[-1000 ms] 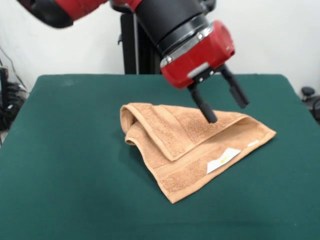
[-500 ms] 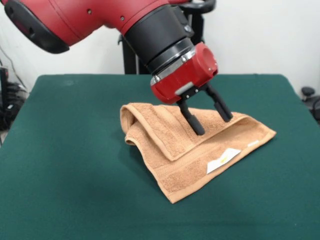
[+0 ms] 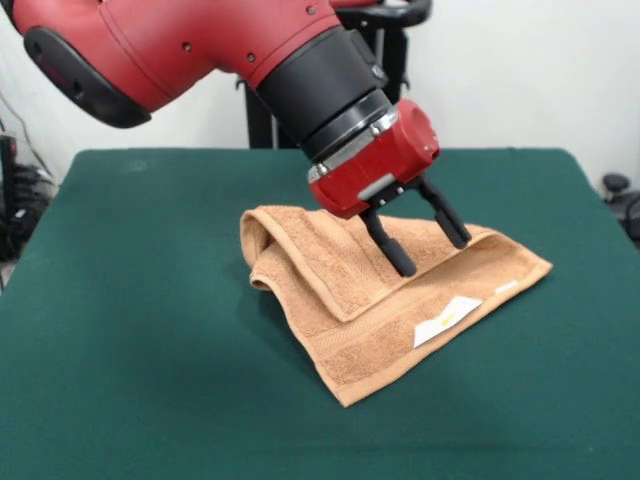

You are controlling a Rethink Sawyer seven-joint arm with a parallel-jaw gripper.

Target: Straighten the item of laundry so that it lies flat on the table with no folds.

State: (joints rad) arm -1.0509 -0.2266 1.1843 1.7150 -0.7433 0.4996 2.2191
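Observation:
The orange-brown terry towel [image 3: 375, 300] lies folded over itself in the middle of the dark green table [image 3: 130, 350]. Its left part is bunched into a raised roll. A white label [image 3: 447, 320] shows on the lower layer near the right front edge. My gripper [image 3: 430, 257] is open, its two black fingers [image 3: 393, 248] spread apart and tilted, tips well above the folded upper layer of the towel right of its middle. It holds nothing.
The red and black arm [image 3: 230, 50] comes down from the upper left over the table's far half. The black pedestal [image 3: 262, 115] stands behind the table. Dark gear sits at the left edge [image 3: 15, 200] and right edge [image 3: 620, 195].
The arm has come down and leftward toward the towel, then shifted slightly right. The open fingers are now lower over the towel's folded layer. The towel has not moved.

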